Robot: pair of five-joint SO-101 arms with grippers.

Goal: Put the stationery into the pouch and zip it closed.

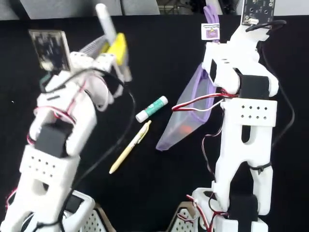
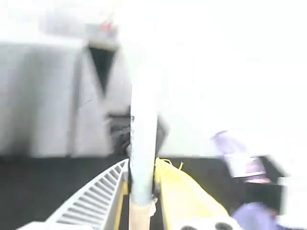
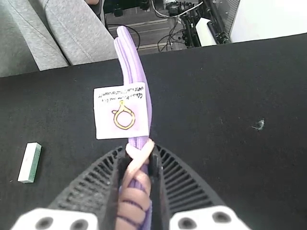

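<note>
Stationery sits on the black table (image 1: 159, 58) between the two arms. In the high view, a glue stick (image 1: 152, 108) with a green label lies near the middle, slanted with its white cap toward 2 o'clock. A yellow pen (image 1: 130, 146) lies just beside it at 7 o'clock, on the same slant.

At 3 o'clock from the glue stick hangs the purple pouch (image 1: 186, 121). Its lower corner touches the table and its top rises toward 1 o'clock, where the right gripper (image 1: 212, 48) holds it. In the right wrist view the right gripper (image 3: 138, 158) has its jaws pressed together on the pouch's purple top edge (image 3: 132, 62), and a white tag (image 3: 120, 112) hangs off that edge just past the fingertips. A small white and green eraser (image 3: 29, 163) lies on the table well apart from the pouch.

At 11 o'clock from the glue stick, the left gripper (image 1: 108, 46) is raised off the table and clamped on a white marker (image 1: 106, 21), which sticks up past the fingertips toward 12 o'clock. In the left wrist view the white marker (image 2: 143, 120) stands between the white ribbed jaw and the yellow jaw of the left gripper (image 2: 143, 161), both tight against it.
</note>
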